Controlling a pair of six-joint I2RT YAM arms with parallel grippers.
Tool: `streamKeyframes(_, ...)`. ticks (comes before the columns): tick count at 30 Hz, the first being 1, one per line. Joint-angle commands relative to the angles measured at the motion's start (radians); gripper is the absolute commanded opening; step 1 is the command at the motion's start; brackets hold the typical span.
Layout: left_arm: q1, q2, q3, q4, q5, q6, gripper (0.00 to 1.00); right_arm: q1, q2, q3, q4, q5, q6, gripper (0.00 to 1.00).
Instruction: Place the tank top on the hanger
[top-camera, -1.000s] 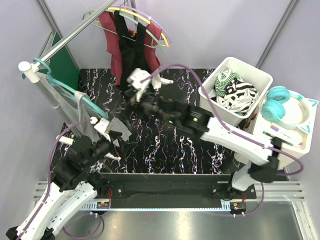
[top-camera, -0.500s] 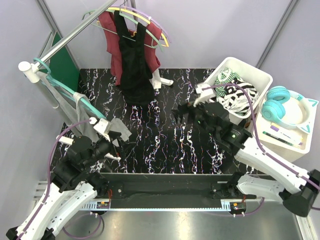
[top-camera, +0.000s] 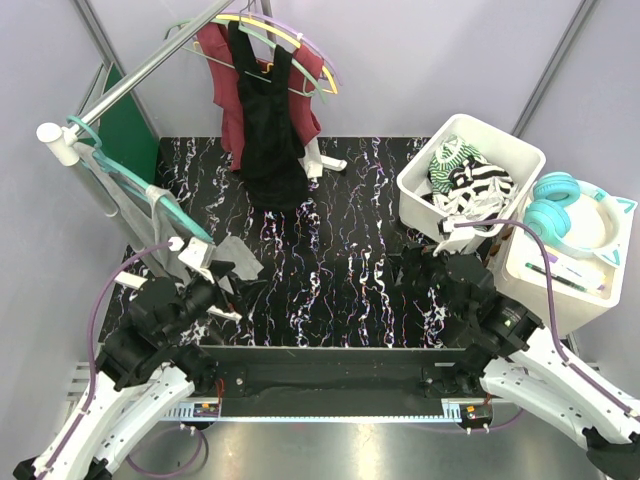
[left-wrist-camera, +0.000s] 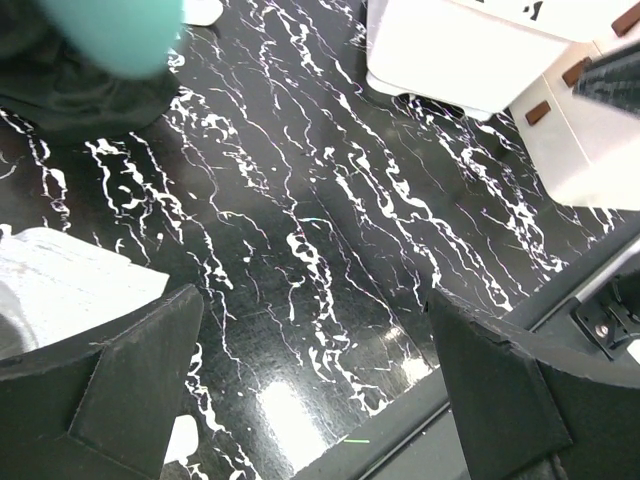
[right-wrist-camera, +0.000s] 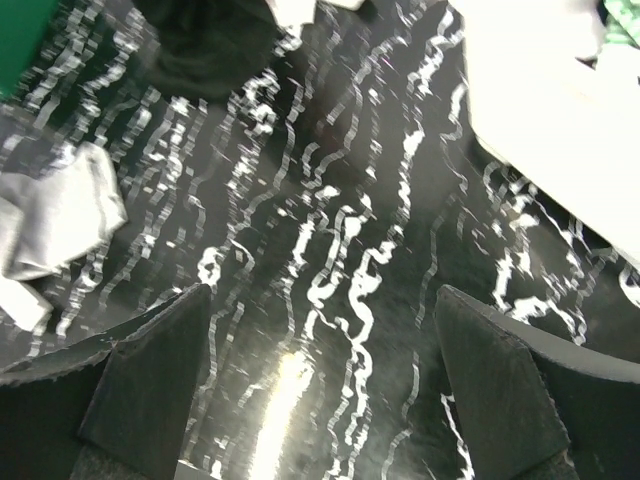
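Tank top (top-camera: 233, 262) — light grey, thin knit, hung on teal hanger (top-camera: 135, 182), worktop's (top-camera: 340, 240) left edge; both jaws wide open.

Left arm (top-camera: 115, 405): rises from its base at 7 o'clock in the overhead view, forearm reaching toward 1 o'clock. Left gripper (top-camera: 222, 285): jaws spread wide, with nothing between the fingers (left-wrist-camera: 120, 390).

Right arm (top-camera: 560, 372): comes in from 5 o'clock, folded low, wrist pointing toward 10 o'clock. Right gripper (top-camera: 410, 280): jaws spread wide, fingers (right-wrist-camera: 500, 400) well apart and the gap empty.
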Motion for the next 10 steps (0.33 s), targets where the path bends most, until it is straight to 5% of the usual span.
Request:
streamKeyframes(1, 0.000, -0.019, 0.023, 0.030, -0.044, -0.002, 0.99, -0.005, -0.041, -0.020, -0.029, 0.048, 0.022, 1.00)
streamKeyframes(10, 0.003, -0.045, 0.023, 0.018, -0.103, -0.002, 0.99, -0.005, -0.081, -0.037, -0.021, 0.064, -0.003, 1.00)
